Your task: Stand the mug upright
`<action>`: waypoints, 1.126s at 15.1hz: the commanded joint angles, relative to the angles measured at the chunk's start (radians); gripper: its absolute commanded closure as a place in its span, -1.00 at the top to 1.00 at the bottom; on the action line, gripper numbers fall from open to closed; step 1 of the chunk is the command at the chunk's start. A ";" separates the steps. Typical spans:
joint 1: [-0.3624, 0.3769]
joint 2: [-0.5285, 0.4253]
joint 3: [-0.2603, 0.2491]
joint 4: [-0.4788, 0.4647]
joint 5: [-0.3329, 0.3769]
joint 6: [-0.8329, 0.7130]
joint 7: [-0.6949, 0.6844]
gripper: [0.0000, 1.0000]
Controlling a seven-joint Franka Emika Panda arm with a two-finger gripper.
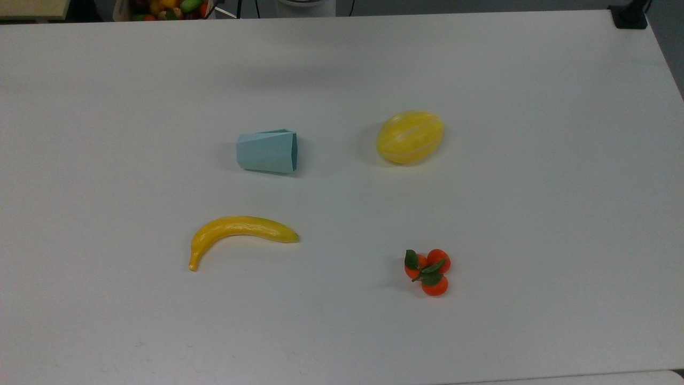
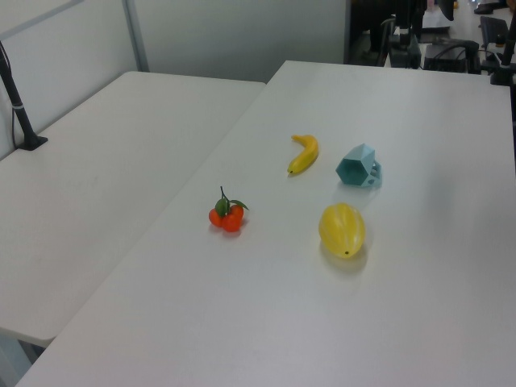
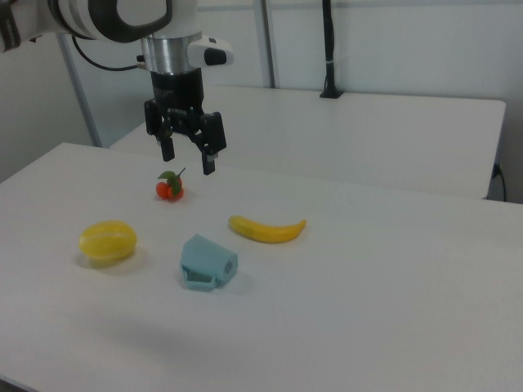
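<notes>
The pale teal mug (image 1: pixel 266 152) lies on its side on the white table (image 1: pixel 481 224), its wider rim toward the top view's right. In the left view the mug (image 2: pixel 359 166) shows its hexagonal opening, with the handle on the left view's right. In the right view the mug (image 3: pixel 207 262) rests with its handle low, toward the camera. My gripper (image 3: pixel 188 159) hangs well above the table in the right view's upper left. It is open, holds nothing, and stays apart from the mug.
A banana (image 1: pixel 240 231), a yellow melon (image 1: pixel 410 137) and a cluster of small oranges (image 1: pixel 429 271) lie around the mug. A box of fruit (image 1: pixel 168 8) sits past the table's far edge. A black pole clamp (image 1: pixel 630 16) grips a corner.
</notes>
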 commanded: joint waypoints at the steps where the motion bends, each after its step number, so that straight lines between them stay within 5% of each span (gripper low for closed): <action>1: 0.001 -0.007 -0.001 -0.016 0.019 0.029 -0.024 1.00; 17: 0.050 0.010 0.006 -0.026 -0.008 0.039 -0.013 1.00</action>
